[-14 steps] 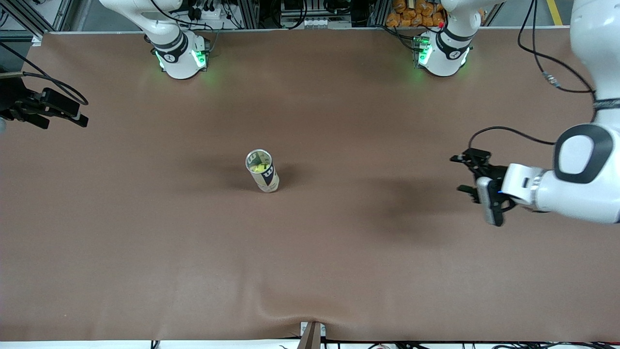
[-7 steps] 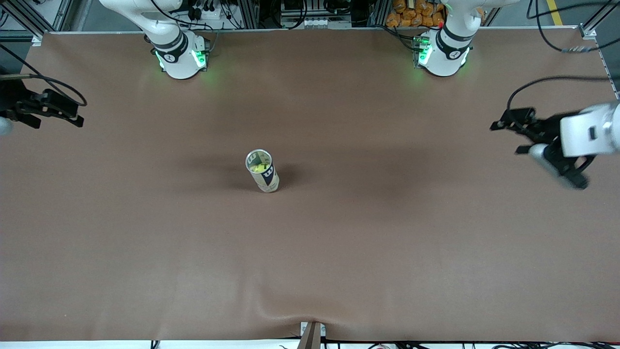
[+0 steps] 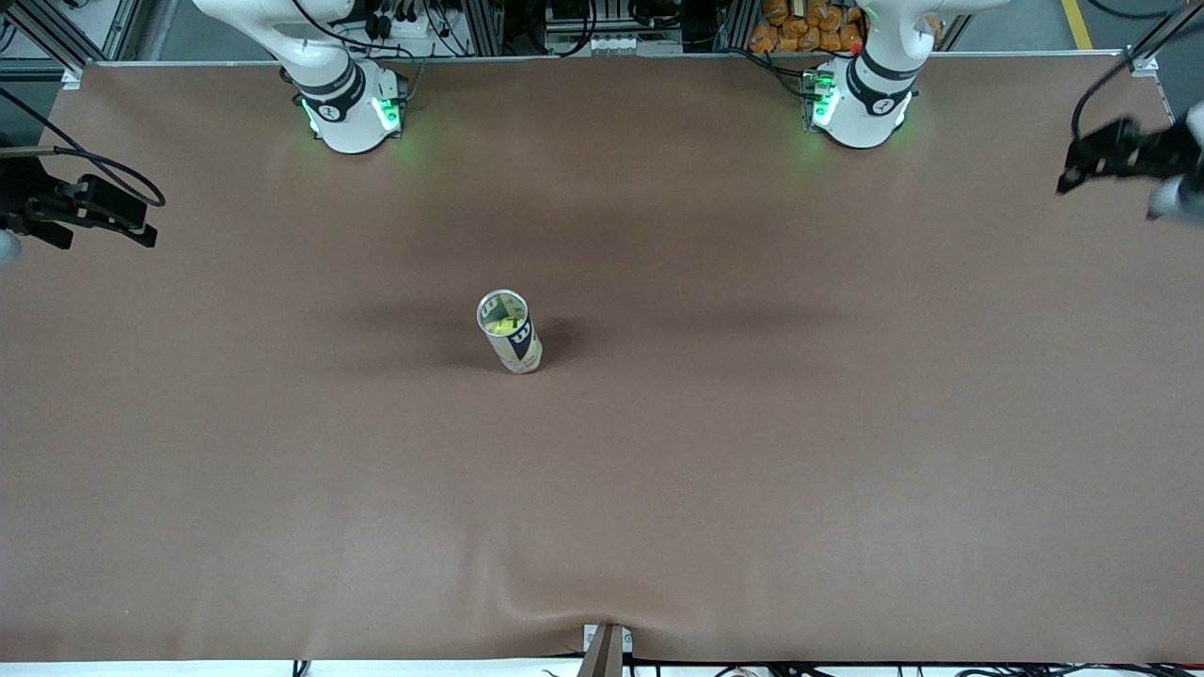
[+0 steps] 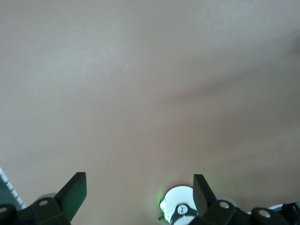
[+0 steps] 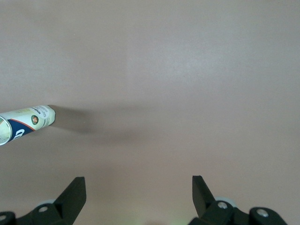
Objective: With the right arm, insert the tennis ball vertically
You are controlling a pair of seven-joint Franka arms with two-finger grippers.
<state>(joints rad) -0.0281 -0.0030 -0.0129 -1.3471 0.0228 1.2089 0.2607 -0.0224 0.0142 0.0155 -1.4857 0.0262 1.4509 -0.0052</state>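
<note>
right gripper (image 3: 89,214): fingers (image 5: 72,197) spread wide, empty, over the worktop (image 3: 752,451) edge at the right arm's end | left gripper (image 3: 1115,165): fingers (image 4: 72,194) wide, empty, over the left arm's end | tennis ball (image 3: 509,325) inside upright can (image 3: 511,335), mid-worktop

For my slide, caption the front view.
Upright clear tennis ball can mid-table on brown mat; open left gripper and right gripper at the ends.
</note>
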